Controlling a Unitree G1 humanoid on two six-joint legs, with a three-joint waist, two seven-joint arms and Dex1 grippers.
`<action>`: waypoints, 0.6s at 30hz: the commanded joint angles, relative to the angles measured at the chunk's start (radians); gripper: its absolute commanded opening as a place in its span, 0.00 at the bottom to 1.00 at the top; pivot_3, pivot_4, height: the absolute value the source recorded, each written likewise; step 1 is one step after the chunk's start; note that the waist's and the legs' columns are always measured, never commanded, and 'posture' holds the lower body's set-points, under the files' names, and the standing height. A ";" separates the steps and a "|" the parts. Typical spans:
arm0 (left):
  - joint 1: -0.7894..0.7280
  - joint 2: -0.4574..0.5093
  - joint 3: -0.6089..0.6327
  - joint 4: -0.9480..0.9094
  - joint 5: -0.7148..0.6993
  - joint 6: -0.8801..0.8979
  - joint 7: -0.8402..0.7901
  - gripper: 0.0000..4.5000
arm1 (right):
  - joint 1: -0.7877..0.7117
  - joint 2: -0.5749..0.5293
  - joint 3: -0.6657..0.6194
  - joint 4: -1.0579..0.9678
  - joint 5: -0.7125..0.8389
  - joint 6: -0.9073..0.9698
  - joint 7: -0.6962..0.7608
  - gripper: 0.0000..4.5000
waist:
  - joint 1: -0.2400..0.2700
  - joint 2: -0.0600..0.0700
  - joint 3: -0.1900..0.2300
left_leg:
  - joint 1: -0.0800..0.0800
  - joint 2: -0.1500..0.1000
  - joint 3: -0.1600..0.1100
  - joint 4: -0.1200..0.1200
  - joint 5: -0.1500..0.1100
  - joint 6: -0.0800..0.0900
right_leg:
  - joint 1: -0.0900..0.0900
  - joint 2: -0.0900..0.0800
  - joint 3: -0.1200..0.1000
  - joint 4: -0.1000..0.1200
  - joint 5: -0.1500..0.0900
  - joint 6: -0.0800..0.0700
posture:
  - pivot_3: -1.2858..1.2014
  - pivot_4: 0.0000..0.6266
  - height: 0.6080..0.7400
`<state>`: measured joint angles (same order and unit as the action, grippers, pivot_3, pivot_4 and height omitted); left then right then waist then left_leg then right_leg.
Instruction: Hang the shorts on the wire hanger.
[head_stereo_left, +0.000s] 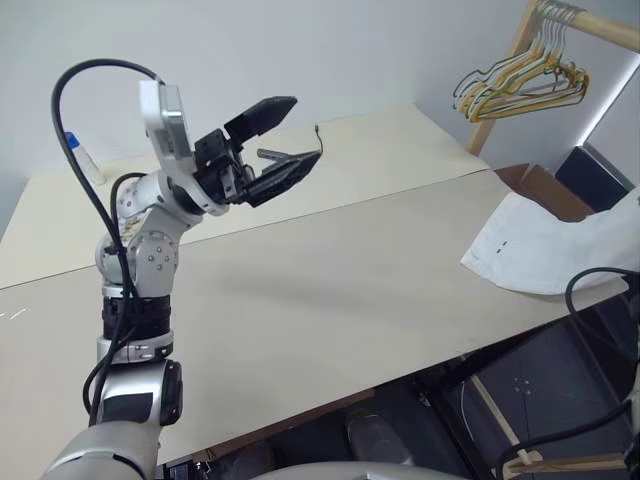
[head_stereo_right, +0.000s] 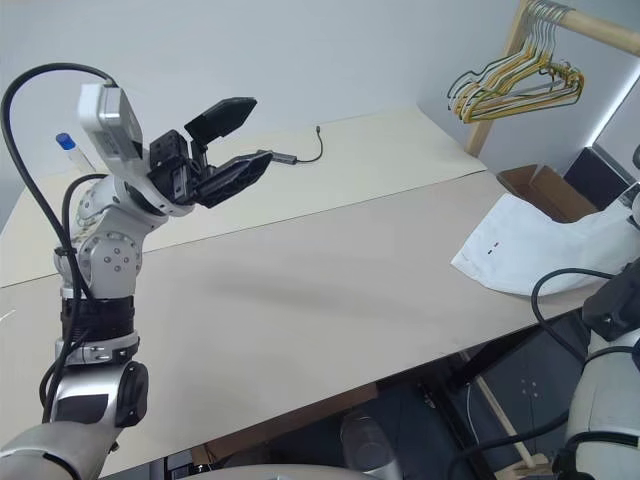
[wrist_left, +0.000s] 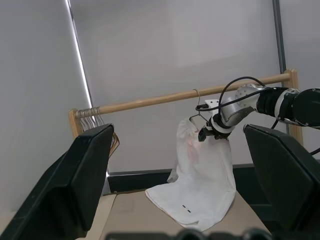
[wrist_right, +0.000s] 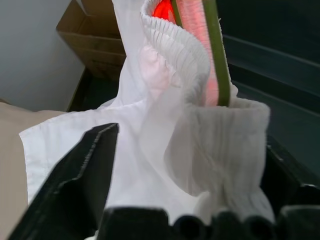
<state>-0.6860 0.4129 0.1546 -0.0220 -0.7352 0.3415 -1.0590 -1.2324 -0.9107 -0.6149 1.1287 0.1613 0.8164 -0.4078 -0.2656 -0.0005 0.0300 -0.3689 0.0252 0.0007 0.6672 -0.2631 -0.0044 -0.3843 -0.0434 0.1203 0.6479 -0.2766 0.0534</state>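
L jaws (head_stereo_left: 283, 140) stood wide open, empty, over table (head_stereo_left: 330, 290). R jaws (wrist_left: 206, 134) gaped by shorts (wrist_left: 202, 185) on wire hanger (wrist_left: 196, 114); cardboard box (head_stereo_right: 545, 190) contents unclear.

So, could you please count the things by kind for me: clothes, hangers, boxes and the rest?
shorts: 1
wire hanger carrying them: 1
wooden pole: 1
cardboard box: 1
cable on the table: 1
grippers: 2, the left gripper and the right gripper
Total: 7, leaving out the bunched hangers, which overlap too much to count.
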 joint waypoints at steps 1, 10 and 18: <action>-0.003 0.003 0.011 -0.019 -0.008 -0.014 -0.004 1.00 | -0.002 -0.010 0.045 -0.034 -0.010 -0.030 0.010 0.99 | 0.000 0.000 0.000 | 0.000 0.000 0.000 0.000 0.000 0.000 | 0.000 0.000 0.000 0.000 0.000 0.000 | 0.44 0.00 1.00; -0.004 0.008 0.010 -0.013 -0.005 -0.013 -0.016 1.00 | 0.057 0.050 0.294 -0.199 -0.196 -0.110 -0.072 0.99 | -0.002 0.000 0.000 | 0.000 0.000 0.001 0.000 0.000 0.000 | 0.000 0.000 0.001 0.000 0.000 0.000 | 0.44 0.00 1.00; 0.014 0.040 0.031 -0.013 -0.002 -0.002 -0.004 1.00 | 0.186 0.086 0.469 -0.412 -0.400 -0.310 -0.188 0.99 | -0.002 0.000 0.000 | 0.000 0.000 0.000 0.000 0.000 0.000 | 0.000 0.000 0.002 0.000 0.001 0.001 | 0.44 0.00 1.00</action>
<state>-0.6726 0.4352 0.1609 -0.0220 -0.7348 0.3385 -1.0703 -1.0362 -0.8216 -0.1739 0.7934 -0.1901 0.5645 -0.5787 -0.2677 -0.0001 0.0298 -0.3683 0.0252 0.0012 0.6674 -0.2631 -0.0045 -0.3846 -0.0437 0.1224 0.6484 -0.2759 0.0542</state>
